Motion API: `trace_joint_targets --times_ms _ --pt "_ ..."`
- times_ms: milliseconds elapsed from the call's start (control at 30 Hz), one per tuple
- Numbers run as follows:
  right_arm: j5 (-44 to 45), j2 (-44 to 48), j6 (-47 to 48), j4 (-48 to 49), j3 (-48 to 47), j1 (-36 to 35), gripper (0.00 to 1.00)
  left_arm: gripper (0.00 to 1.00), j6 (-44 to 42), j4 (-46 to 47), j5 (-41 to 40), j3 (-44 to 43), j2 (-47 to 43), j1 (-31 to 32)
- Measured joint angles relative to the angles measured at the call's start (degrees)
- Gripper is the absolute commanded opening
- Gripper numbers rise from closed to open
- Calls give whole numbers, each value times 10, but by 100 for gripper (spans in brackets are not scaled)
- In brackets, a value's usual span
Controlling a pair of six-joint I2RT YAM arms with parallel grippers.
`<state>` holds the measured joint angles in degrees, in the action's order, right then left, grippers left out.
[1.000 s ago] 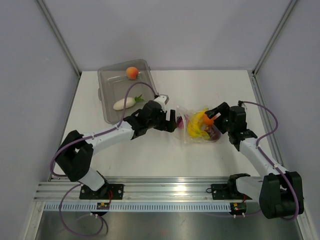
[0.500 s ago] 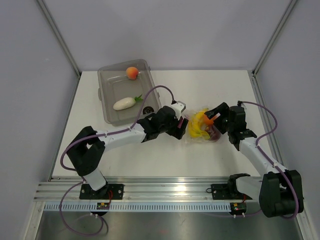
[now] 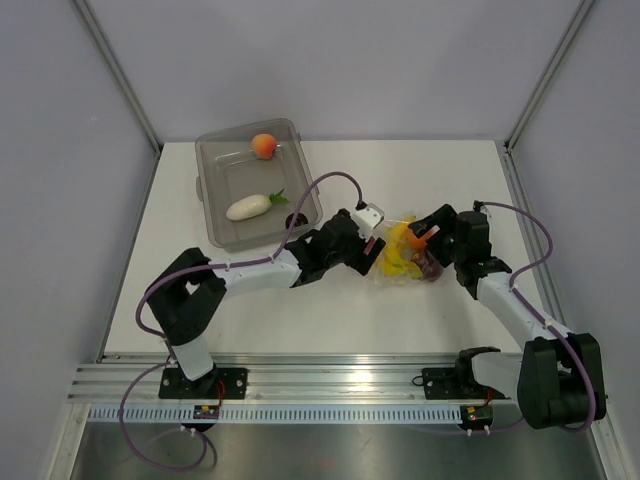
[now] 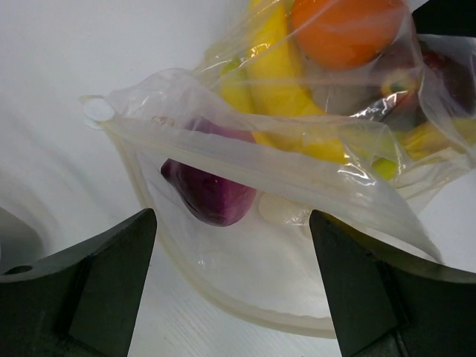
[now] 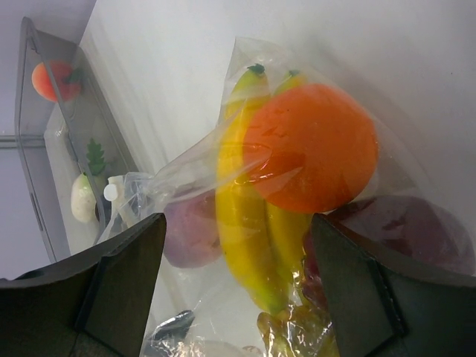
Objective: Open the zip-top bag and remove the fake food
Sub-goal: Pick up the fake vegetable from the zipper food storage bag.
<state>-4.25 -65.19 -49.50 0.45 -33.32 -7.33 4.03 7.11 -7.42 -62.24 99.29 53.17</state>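
Left hand now at zip-top bag

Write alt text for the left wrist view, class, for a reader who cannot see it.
A clear zip-top bag lies on a white table, framed by the open left gripper, its zip edge slanting across the view. Inside show a dark purple piece, a yellow banana bunch and an orange.

You have a clear-grey rectangular tub at about ten o'clock on the white surface, its long side tilted slightly off the surface's edges. Along six o'clock runs a slotted aluminium rail. Two metal frame posts rise at eleven and one o'clock against plain grey walls.
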Motion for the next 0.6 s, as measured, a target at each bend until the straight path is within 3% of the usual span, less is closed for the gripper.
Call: trace_joint_targets --times_ms 600 --pt "-14 -21 8 13 0 0 86 88 -44 74 -58 -7 53 11"
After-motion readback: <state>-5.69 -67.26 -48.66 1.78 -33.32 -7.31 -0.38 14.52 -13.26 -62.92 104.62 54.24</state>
